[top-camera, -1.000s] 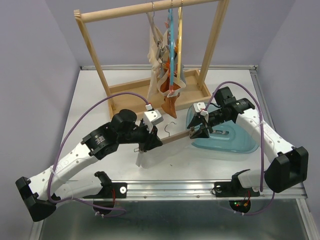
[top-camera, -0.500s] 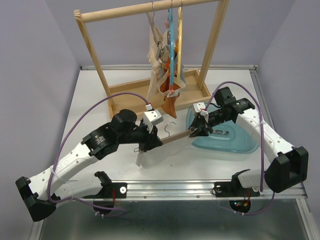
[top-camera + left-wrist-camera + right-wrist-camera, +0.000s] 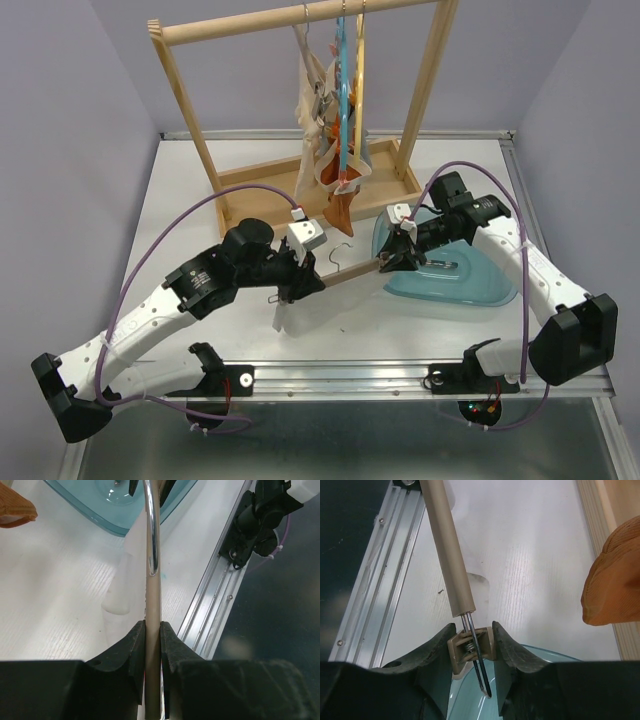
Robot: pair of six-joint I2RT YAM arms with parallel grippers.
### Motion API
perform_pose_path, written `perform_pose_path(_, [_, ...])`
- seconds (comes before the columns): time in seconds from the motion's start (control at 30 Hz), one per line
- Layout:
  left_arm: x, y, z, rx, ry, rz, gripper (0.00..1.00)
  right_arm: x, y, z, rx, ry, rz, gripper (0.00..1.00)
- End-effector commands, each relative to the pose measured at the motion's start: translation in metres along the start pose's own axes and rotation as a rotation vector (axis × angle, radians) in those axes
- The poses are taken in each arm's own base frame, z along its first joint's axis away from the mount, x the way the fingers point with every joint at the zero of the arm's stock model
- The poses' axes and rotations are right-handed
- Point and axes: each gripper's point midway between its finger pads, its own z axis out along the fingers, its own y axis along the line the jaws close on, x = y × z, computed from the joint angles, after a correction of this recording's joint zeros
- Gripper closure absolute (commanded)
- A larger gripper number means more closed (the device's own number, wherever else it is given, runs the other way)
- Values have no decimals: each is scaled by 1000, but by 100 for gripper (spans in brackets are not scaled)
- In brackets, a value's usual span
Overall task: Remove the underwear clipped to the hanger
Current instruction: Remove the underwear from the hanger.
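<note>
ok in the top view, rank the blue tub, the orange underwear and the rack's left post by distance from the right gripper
1. blue tub, right beside the right gripper, on its right
2. orange underwear, hanging just back-left
3. rack's left post, far back left

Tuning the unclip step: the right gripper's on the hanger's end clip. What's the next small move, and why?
Probably open the right gripper and shift it slightly right, away from the left gripper. It pinches the end clip, and white cloth hangs from that clip. The white underwear hangs under the bar, with the left gripper clamping the bar.
</note>
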Motion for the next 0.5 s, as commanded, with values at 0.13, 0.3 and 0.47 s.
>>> perform_pose_path(0.13, [-11, -6, 0, 29, -49, 41, 100, -28, -8, -11, 47, -2, -78, 40])
perform_pose_path(0.3, [-9, -5, -1, 25, -43, 43, 100, -31, -11, -16, 74, 19, -91, 36])
perform_pose_path(0.47, [-9, -5, -2, 21, -45, 42, 100, -34, -11, -19, 90, 27, -106, 38])
